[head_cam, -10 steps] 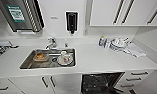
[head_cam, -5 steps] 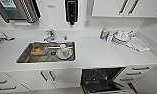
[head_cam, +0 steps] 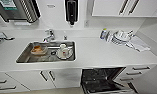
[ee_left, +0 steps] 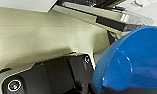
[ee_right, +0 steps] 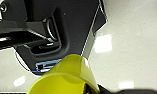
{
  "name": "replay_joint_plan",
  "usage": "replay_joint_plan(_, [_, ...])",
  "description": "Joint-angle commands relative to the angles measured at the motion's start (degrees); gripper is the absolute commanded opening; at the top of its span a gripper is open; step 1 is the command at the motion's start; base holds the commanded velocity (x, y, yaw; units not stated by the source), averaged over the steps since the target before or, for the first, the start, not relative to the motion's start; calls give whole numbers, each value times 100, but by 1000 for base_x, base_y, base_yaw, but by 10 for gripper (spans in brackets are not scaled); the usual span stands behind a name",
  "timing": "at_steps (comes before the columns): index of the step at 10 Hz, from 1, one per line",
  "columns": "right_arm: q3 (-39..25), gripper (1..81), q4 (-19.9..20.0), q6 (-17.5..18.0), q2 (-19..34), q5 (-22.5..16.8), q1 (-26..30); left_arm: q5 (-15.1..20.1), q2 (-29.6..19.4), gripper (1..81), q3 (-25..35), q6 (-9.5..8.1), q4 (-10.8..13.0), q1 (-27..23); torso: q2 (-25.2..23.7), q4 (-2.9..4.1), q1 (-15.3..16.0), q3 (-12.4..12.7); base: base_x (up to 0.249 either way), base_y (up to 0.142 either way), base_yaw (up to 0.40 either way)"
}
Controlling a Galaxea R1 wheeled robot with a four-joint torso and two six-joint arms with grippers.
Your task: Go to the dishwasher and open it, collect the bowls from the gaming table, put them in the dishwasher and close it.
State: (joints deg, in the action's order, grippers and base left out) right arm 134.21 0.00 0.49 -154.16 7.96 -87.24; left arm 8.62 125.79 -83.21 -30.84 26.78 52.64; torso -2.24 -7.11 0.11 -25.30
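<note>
Spanning the whole head view, a long white kitchen surface runs along a white wall, with white cupboard doors hung above its right end and white drawers and doors with dark bar handles below. Under the right part of that surface the built-in dishwasher stands open, its dark cavity and wire rack showing and its door let down toward the camera. Left of the middle, a rectangular steel sink is sunk into the surface; in it lie an orange-brown dish and, just beside it, a round white cup or bowl, with a chrome tap behind the basin. A steel-and-grey wall unit hangs over the left end, and a black wall dispenser hangs above the middle. On the right of the surface sits a stack of white plates and cups, with a white cloth just beside it and a small blue-labelled bottle on its other side.

In the left wrist view a bright blue round bowl shows large and close against the dark wrist plate, with the lowered steel dishwasher door beyond it; I cannot tell whether the left fingers are open or closed on it. In the right wrist view a yellow-green round bowl sits just as close to the camera over a pale speckled floor; the state of the right fingers cannot be told either.
</note>
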Motion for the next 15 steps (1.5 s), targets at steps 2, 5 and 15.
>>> replay_joint_plan(2, [-54, 10, -9, 13, 164, -383, -27, 1956, 217, 10, 762, -492, -42, -1725, 0, 0, -2, -574, 0, 0, 0])
replay_joint_plan(5, [-62, 10, 0, 13, 146, -374, -18, 3014, 579, 10, 1079, -950, -15, -2805, 5, 0, 2, -586, 0, 0, 0])
replay_joint_plan(15, [-71, 10, 35, 13, 111, -304, 43, 3058, 2782, 10, 668, -3453, 2208, -4090, 13, 0, 11, -684, 0, 0, 0])
